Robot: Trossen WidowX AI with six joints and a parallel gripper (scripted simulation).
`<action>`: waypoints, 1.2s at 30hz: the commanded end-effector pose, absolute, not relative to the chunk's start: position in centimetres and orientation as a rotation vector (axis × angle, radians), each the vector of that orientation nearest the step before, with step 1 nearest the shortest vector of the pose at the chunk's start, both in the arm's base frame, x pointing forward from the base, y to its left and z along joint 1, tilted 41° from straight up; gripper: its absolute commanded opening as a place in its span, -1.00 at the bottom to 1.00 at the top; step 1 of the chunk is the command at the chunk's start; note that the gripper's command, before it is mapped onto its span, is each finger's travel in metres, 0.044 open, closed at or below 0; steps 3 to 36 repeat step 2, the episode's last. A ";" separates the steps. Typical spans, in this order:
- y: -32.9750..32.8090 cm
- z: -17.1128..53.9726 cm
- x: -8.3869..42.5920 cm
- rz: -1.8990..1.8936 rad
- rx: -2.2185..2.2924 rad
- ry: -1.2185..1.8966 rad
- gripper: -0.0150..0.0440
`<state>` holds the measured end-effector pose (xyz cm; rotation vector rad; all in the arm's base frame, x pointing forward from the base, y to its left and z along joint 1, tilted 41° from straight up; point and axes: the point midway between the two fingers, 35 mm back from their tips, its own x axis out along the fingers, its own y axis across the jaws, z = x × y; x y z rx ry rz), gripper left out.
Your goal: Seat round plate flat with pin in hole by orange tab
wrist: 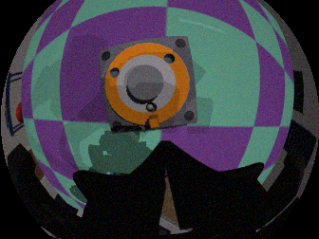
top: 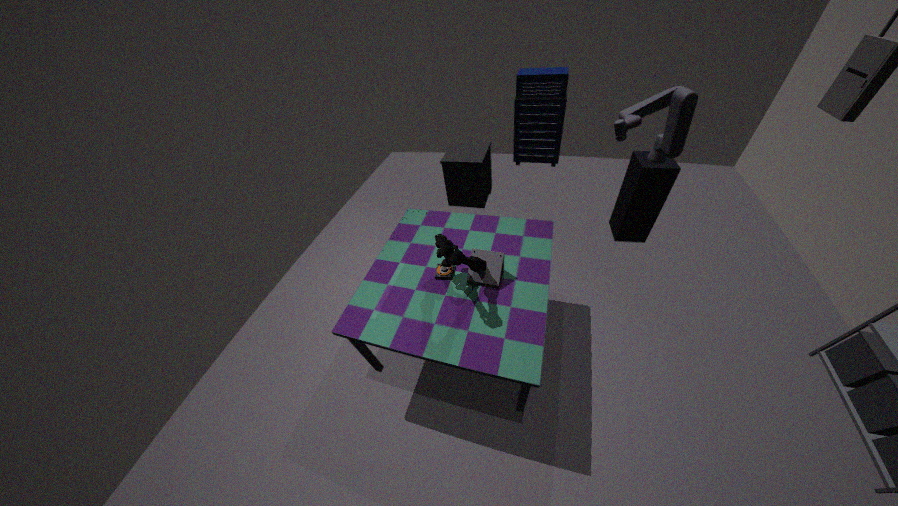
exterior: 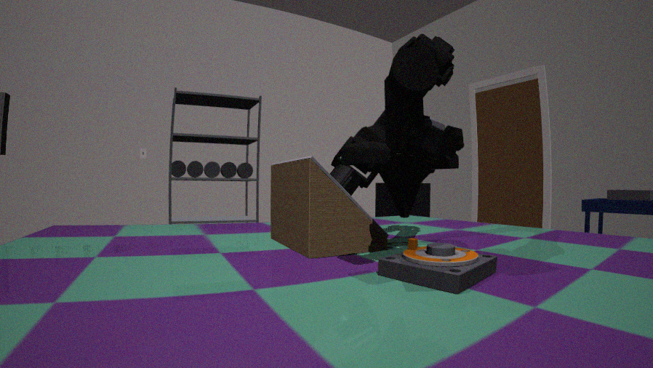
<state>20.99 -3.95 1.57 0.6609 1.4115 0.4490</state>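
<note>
The round plate [top: 440, 270] [exterior: 470, 257] [wrist: 181, 85] has an orange outer ring and sits around the grey post [exterior: 440, 249] [wrist: 144, 82]. It looks level and low on the dark square base [exterior: 422, 275] [wrist: 116, 46]. The orange tab [exterior: 412, 244] [wrist: 153, 121] stands up at the plate's rim, on the side nearest the gripper in the wrist view. The hole beside it [wrist: 151, 107] shows a small light round spot, seemingly the pin; the plate's other two holes look dark. My gripper [exterior: 404, 215] [wrist: 165, 145] is shut and empty, above and behind the base, clear of the plate and tab.
A sloped wooden block [top: 493, 269] [exterior: 292, 210] stands beside the base, with the arm's foot on its slanted face. The chequered table [top: 402, 326] [exterior: 159, 274] carries them. A cabinet, shelves and another robot arm [top: 681, 119] stand away from the table.
</note>
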 end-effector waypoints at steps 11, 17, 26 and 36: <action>-3.9 1.5 21.0 0.447 0.666 1.412 -0.49; -3.9 1.5 21.0 0.447 0.666 1.412 -0.49; -3.9 1.5 21.0 0.447 0.666 1.412 -0.49; -3.9 1.5 21.0 0.447 0.666 1.412 -0.49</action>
